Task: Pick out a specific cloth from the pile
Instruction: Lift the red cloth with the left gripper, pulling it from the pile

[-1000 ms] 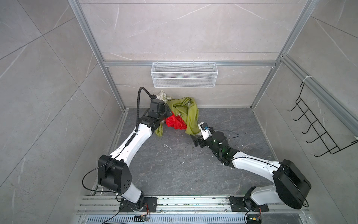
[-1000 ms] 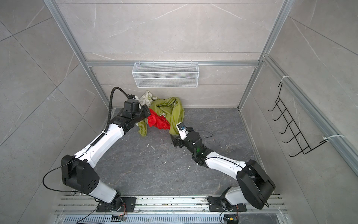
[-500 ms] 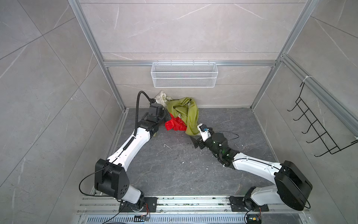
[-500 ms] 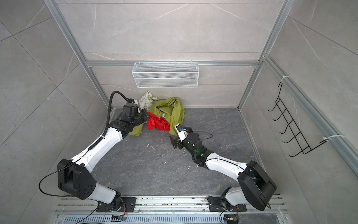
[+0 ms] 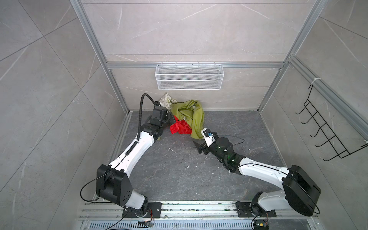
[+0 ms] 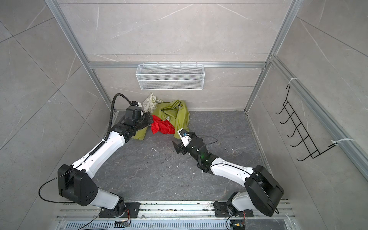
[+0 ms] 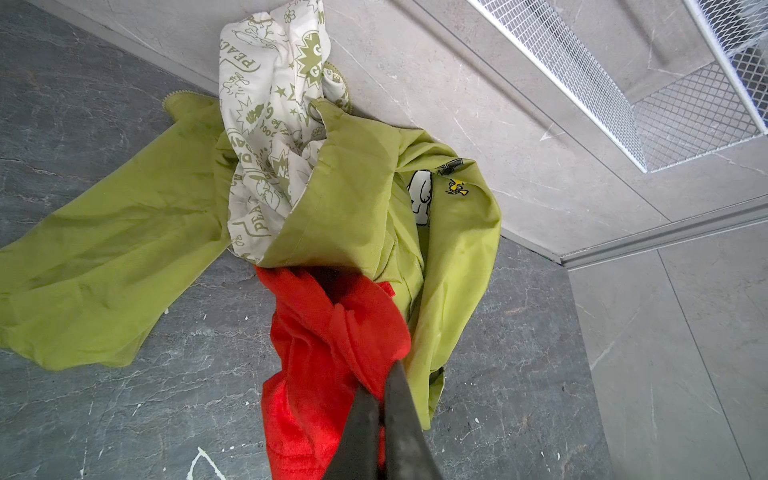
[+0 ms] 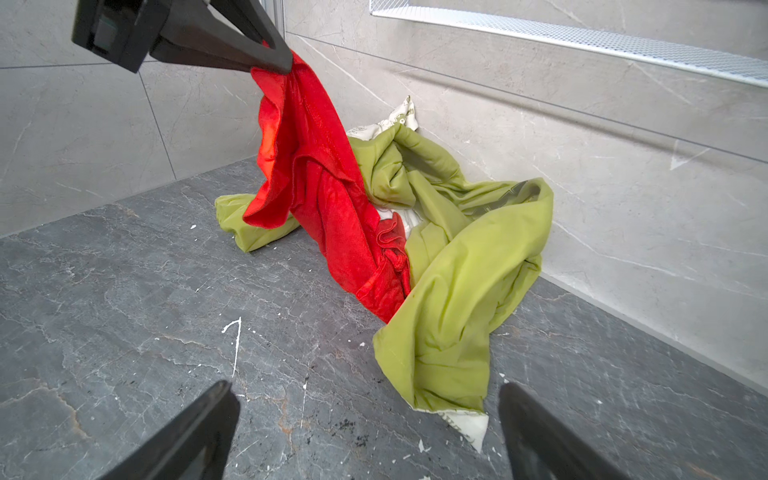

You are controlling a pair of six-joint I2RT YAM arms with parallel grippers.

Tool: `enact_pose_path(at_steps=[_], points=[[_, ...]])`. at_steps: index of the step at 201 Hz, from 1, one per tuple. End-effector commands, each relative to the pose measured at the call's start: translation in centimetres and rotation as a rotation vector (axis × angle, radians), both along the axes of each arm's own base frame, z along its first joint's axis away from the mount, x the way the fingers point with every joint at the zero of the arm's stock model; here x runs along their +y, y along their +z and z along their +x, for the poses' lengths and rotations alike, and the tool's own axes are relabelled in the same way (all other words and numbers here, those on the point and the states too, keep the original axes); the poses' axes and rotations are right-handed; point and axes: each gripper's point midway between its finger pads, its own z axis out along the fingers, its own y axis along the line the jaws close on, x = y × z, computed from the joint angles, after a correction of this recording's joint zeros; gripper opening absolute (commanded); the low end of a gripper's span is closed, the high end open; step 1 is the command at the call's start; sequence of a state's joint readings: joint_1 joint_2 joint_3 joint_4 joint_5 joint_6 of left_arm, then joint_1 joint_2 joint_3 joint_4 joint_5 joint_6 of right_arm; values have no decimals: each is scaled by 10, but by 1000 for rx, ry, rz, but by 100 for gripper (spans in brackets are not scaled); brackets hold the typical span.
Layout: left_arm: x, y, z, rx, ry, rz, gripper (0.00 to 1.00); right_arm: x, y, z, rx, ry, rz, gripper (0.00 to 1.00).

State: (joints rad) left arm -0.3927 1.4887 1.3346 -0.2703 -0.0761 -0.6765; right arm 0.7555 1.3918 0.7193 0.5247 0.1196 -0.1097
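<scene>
Hanging from the shut left claw (image 8: 272,62): the cloth (image 8: 320,187), bright red, thin, faintly shiny, with a fine nap visible close up. Pinched at one bunched corner. Upper part lifted clear and falling in long folds; lower end trailing onto the worktop (image 8: 124,291) and lying against the pile (image 8: 465,257). Showing in both top views as a small red patch (image 5: 180,127) just in front of the heap, at the rear of the worktop near the back wall, left of centre. Far smaller than the olive-green cloth (image 5: 191,113) beside it.

Progress, as judged: right item chosen, gripped, lift begun. Not yet separated, with red hem touching an olive fold and one twisted red tuck resting at the green edge. Cannot tell whether caught underneath. Left to do: draw it free and carry it well apart from the heap.

Rest of pile: olive-green cloth sprawled in loose loops; white printed cloth (image 7: 270,124) propped against the back wall behind it; scrap of plain white (image 8: 409,220) peeking between folds.

Right claw (image 8: 365,390) spread wide, holding nothing, low over the worktop near the olive tail, touching no fabric.

Wire basket (image 5: 189,76) fixed to the wall above the heap.
</scene>
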Motion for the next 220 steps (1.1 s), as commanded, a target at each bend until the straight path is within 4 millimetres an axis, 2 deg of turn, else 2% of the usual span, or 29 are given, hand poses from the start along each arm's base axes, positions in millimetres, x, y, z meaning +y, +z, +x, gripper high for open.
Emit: enact_pose_path(at_steps=[1,51,129,220], points=[[2,55,-11,-129,-24,-28,0,-2,7,-5,-34,7,-10,100],[10,75,-25,-167,-14,-38,0,1,16,-4,-55,21,-20,100],[9,85,-30,-175,-21,-67,0,1,26,-6,-59,30,-16,100],[13,121,-48,-225,-36,-101,0,2,41,-13,-73,50,13,100]])
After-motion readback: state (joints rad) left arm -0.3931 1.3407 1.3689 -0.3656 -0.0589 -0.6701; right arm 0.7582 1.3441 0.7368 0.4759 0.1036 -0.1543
